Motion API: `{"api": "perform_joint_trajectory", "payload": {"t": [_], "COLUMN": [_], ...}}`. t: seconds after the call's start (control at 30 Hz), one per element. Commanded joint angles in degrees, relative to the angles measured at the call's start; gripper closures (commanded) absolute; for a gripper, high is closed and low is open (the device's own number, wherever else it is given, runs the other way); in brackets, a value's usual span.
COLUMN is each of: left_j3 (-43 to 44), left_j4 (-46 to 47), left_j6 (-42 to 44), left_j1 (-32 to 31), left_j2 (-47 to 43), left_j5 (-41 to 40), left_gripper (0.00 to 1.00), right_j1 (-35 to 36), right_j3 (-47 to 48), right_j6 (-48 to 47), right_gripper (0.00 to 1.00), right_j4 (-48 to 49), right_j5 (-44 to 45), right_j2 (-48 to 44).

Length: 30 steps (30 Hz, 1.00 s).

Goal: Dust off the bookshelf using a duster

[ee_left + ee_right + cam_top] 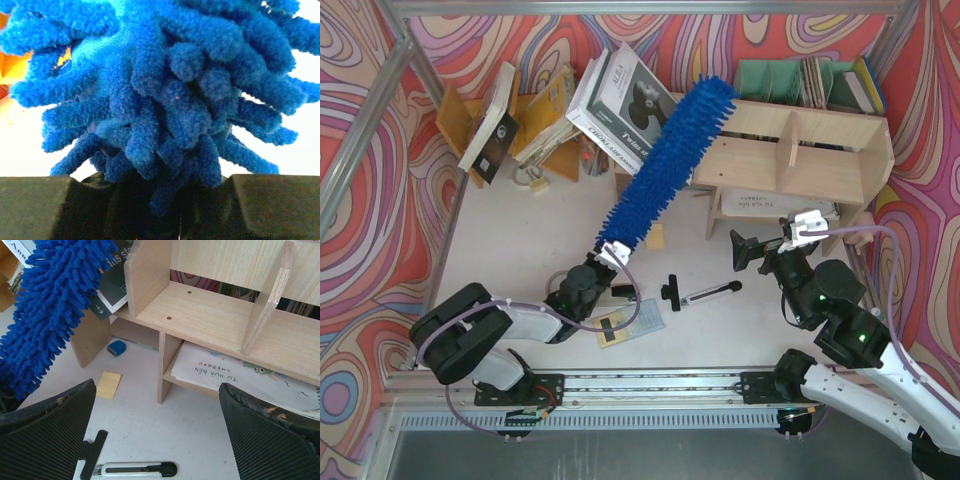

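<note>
Your left gripper (608, 255) is clamped on the near end of the blue duster (665, 165) — its head slants far-right, tip at the left end of the plywood bookshelf (820, 170). Your right gripper (770, 242) stands wide apart, empty — just before it.

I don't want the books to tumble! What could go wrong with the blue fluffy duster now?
1. The duster lies right beside the big black-and-white book leaning at the left end of the bookshelf; a sideways sweep might knock it over.
2. The left tool grips the duster only at its bottom end, so the long head could wobble or slip.
3. The open right tool sits near the lower tier and might bump it.
</note>
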Motion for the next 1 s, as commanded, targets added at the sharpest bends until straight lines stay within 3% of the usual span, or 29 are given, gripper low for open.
{"api": "perform_joint_trajectory", "payload": {"t": [0.0,0.43,0.73,0.97], "left_j3": [0.6,-1.9,1.4,4.1], "left_j4": [3.7,2.3,-8.2,-14.4], "left_j6": [-1.4,-1.6,-5.7,-3.1], "left_j1": [0.3,1.2,1.1,-1.2], "left_j2": [-2.9,-14.8,-9.9,-6.9], "left_j5": [-1.7,-11.0,-2.7,-1.4], "left_gripper": [1.0,1.0,1.0,1.0], "right_j1": [0.0,0.0,0.0,0.0], "right_j3": [-0.4,-0.3,-0.3,-0.3], "right_j6": [-0.6,-0.5,-0.5,-0.5], "right_gripper": [0.01,0.01,0.01,0.01], "right_j4": [2.5,2.5,2.4,2.4], "right_j5": [0.6,0.3,0.7,0.5], "right_j2": [0.0,0.2,-0.7,-0.6]}}
